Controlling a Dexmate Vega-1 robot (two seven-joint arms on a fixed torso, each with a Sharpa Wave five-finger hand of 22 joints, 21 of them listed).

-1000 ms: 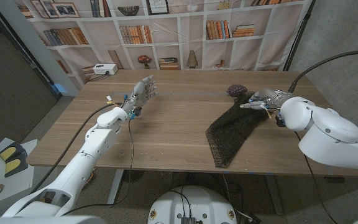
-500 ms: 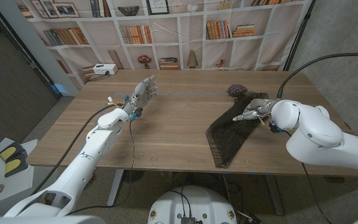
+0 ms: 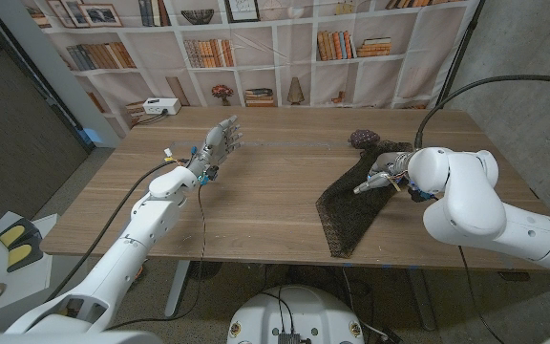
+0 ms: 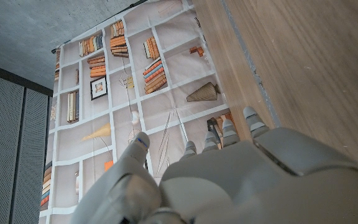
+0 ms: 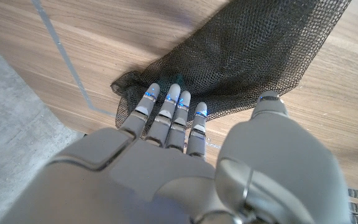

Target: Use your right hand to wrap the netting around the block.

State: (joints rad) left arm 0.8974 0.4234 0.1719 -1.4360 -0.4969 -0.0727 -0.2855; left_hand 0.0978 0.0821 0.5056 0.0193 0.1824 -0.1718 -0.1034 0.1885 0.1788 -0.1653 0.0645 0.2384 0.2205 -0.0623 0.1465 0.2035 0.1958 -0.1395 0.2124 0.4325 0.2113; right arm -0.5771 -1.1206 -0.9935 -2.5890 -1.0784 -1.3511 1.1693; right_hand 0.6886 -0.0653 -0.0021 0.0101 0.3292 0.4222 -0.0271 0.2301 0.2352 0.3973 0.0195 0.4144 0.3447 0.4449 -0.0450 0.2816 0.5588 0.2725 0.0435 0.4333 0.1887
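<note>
Sliding inward from the table's (image 3: 256, 205) right side, the right hand (image 3: 382, 173) is now lying over the black netting's (image 3: 351, 205) far end, fingers (image 5: 169, 112) curling onto the mesh; whether it is gripping is unclear. Just beyond, the netted block (image 3: 362, 139) is sitting. Left hand (image 3: 220, 143) is standing open, holding nothing.

Left hand (image 3: 220, 141) raised with fingers apart, right hand (image 3: 382, 173) reaching forward, fingers extended, holding nothing

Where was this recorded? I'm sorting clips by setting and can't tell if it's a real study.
Probably a lab or test room staged as a study: the bookshelves look printed on a hanging backdrop, beside a bare concrete wall, behind a wooden table.
</note>
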